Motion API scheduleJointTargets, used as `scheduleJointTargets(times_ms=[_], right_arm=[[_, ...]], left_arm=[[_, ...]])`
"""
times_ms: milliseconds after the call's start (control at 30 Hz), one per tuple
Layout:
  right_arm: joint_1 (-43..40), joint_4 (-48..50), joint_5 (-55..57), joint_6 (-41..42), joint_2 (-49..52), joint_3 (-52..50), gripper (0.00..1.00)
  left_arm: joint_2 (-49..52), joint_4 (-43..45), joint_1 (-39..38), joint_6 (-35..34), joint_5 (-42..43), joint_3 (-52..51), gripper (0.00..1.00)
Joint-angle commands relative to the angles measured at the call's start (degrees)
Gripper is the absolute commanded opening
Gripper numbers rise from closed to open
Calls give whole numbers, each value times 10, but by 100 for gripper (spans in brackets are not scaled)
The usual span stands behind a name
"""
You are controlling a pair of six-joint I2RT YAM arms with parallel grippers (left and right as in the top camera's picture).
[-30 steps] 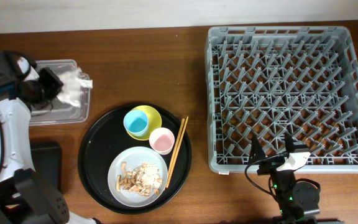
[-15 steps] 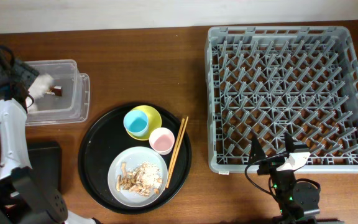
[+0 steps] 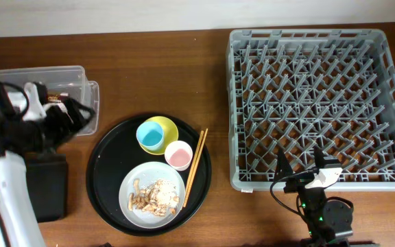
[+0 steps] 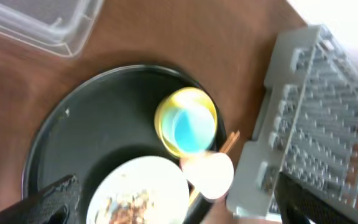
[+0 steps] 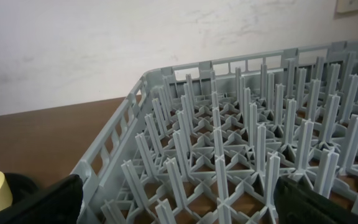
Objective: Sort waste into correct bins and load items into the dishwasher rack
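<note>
Both empty and wide: left gripper [image 3: 78,114] by the clear tub [image 3: 19,73], right gripper [image 3: 300,165] at the rack [image 3: 307,33]

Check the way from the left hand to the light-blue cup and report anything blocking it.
Nothing visible blocks it. The left hand, open, hangs by the clear tub's right end. The light-blue cup sits in the yellow bowl to its right, and only the bare rim and floor of the round black tray lie between them.

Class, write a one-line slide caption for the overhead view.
Left gripper by the clear plastic tub; beige food scraps on the round white plate; large grey plastic rack empty.
</note>
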Motion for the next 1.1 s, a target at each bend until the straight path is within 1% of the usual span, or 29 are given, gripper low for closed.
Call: scheduleJointTargets(times_ms=[0, 33, 67, 100, 200, 233, 267, 300, 367, 433, 500, 567, 600, 633, 667, 700, 733, 800, 833, 900, 933, 967, 1000, 1033, 1067], right_arm=[[-4, -2, 7, -6, -3, -4, 98], [-4, -2, 7, -6, -3, -4, 99], [-4, -2, 7, -6, -3, -4, 98], [-4, -2, 7, -6, -3, -4, 98], [-4, -2, 7, -6, -3, -4, 98], [-4, -2, 7, -6, -3, -4, 98], [-4, -2, 7, -6, -3, -4, 98], [-4, -2, 7, -6, -3, -4, 98], [-4, -2, 7, -6, -3, -4, 98], [-4, -2, 7, -6, -3, -4, 98], [-4, -2, 7, -6, -3, -4, 98], [-4, -2, 7, -6, -3, -4, 98], [-4, -2, 7, -6, -3, -4, 98], [-4, -2, 7, -6, -3, -4, 98], [-4, -2, 7, -6, -3, -4, 98], [-4, -2, 7, -6, -3, -4, 98], [-4, -2, 7, -6, -3, -4, 98], [-4, -2, 7, -6, -3, -4, 98], [-4, -2, 7, -6, -3, -4, 98], [-4, 4, 7, -5, -3, -4, 98], [-4, 38, -34, 44, -3, -4, 98], [-4, 65, -120, 126, -3, -4, 98], [-4, 99, -306, 295, -3, -4, 98], [-4, 107, -421, 388, -3, -4, 98], [-4, 137, -449, 531, -3, -4, 98]], left_arm=[[-27, -75, -48, 16, -48, 1, 69], [-28, -90, -61, 16, -47, 1, 59], [-28, -113, -93, 16, -48, -3, 46], [-28, -124, -123, 16, -48, -9, 44], [-28, -110, -220, 16, -53, -45, 44], [-28, -90, -252, 15, -64, -61, 44], [-28, -60, -285, 0, -82, -87, 44], [-28, -43, -298, -19, -96, -99, 43], [-27, 25, -325, -75, -171, -135, 42], [-24, 54, -327, -84, -187, -138, 36], [-24, 73, -327, -84, -205, -138, 36], [-25, 77, -320, -92, -321, -136, 34], [-25, 75, -311, -111, -370, -136, 34], [-25, 68, -268, -173, -461, -136, 35], [-25, 65, -243, -192, -466, -136, 49], [-25, 64, -220, -208, -463, -136, 99], [-25, 61, -174, -221, -451, -136, 99], [-25, 49, -122, -221, -446, -136, 99], [-25, 33, -102, -221, -446, -136, 99], [-25, 24, -88, -221, -446, -136, 99], [-25, 24, -88, -221, -446, -136, 99], [-25, 24, -88, -221, -446, -136, 99], [-25, 24, -88, -221, -446, -136, 99], [-25, 24, -88, -221, -446, -136, 99], [-25, 24, -88, -221, -446, -136, 99]])
